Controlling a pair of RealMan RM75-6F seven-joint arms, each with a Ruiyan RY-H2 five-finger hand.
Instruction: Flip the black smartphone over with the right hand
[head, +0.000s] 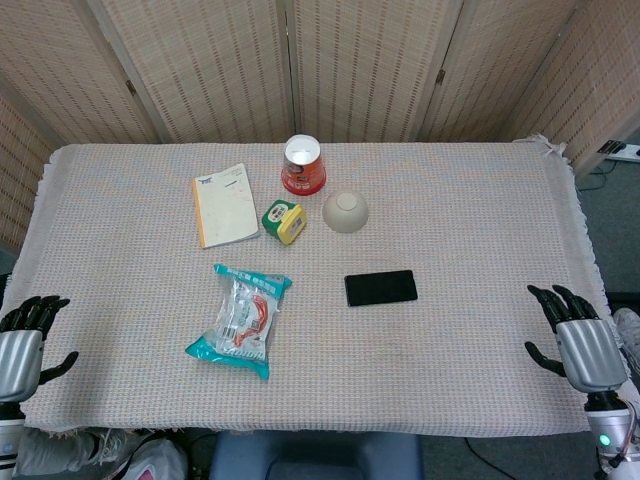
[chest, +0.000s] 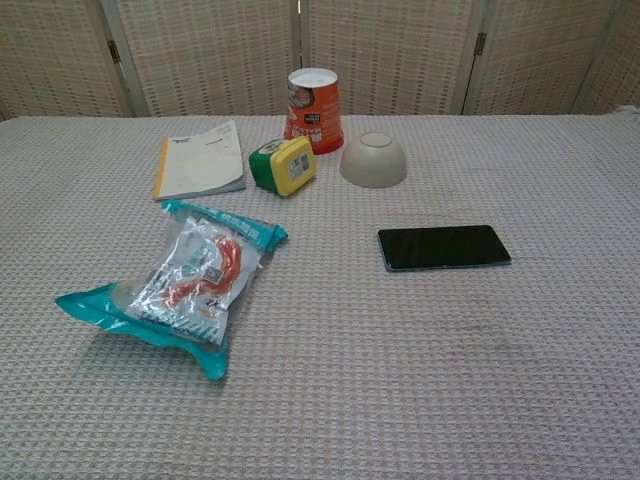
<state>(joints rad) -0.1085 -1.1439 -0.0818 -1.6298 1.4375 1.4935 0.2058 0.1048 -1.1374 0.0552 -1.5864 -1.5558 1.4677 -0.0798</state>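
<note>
Left hand (head: 22, 345) sits off the counter's (head: 480, 220) near-left corner, fingers apart, grasping nothing. Black smartphone (head: 381, 288) lies flat on the counter, well apart from both hands. Left of the smartphone: snack packet (head: 240, 320); behind it: beige bowl (head: 345, 212). Right hand (head: 575, 340) hangs at the near-right edge, released, fingers spread.

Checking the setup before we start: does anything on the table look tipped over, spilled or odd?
Nothing is spilled or damaged. The beige bowl and the red cup both sit upside down, and the yellow-green box lies tilted. The black smartphone lies flat, untouched.
</note>
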